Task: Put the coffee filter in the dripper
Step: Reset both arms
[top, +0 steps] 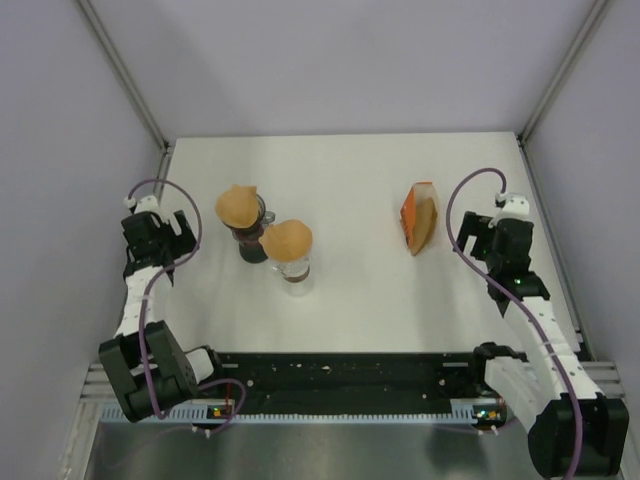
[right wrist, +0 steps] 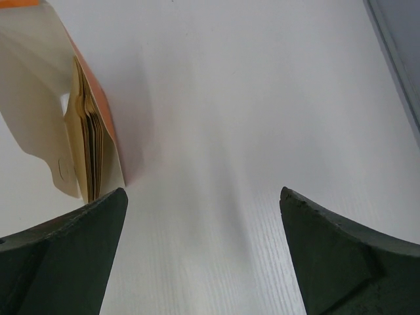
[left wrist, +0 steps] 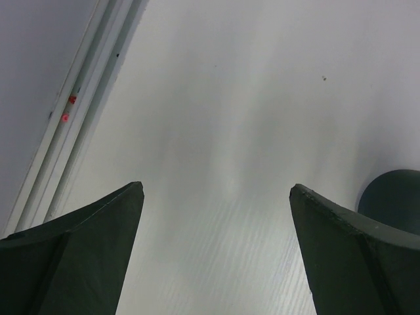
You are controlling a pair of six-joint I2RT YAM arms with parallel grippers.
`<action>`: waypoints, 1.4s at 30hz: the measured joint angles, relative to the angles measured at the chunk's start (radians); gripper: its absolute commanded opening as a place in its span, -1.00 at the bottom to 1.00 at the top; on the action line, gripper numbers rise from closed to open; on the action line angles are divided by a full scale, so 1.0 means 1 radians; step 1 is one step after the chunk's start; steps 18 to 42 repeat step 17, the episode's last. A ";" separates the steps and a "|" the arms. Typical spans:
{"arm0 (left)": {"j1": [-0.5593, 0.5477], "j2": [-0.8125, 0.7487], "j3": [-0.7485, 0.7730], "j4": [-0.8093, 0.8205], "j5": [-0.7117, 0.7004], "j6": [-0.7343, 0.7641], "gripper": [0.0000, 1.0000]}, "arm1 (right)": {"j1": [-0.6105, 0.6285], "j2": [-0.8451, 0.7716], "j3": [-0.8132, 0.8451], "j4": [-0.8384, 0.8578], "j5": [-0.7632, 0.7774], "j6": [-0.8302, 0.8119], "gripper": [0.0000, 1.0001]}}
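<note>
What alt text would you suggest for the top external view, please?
Overhead, a dark dripper and a clear dripper stand left of centre on a white table, each topped with a brown paper filter. An orange filter packet sits to the right, and the left arm and right arm stand at either edge.

Robotics lab test cell. Closed in on the left, right and far sides by plain grey panels (top: 340, 60) set in bare aluminium posts (top: 123, 70). Floored by a plain white table (top: 400, 300). Fitted along the near edge with a black mounting rail (top: 340, 365) carrying a left arm (top: 130, 310) and a right arm (top: 545, 330), both looped with purple cables (top: 449, 215).
</note>
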 measured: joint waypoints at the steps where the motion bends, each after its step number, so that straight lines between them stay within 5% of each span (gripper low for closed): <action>1: 0.000 0.000 -0.014 0.015 0.010 -0.002 0.97 | 0.000 -0.008 -0.022 0.024 0.001 0.005 0.98; 17: 0.000 0.000 -0.090 0.200 0.091 -0.087 0.97 | 0.000 -0.035 -0.239 0.283 -0.005 0.035 0.98; 42: 0.000 0.000 -0.090 0.200 0.091 -0.087 0.97 | 0.000 -0.035 -0.239 0.283 -0.005 0.035 0.98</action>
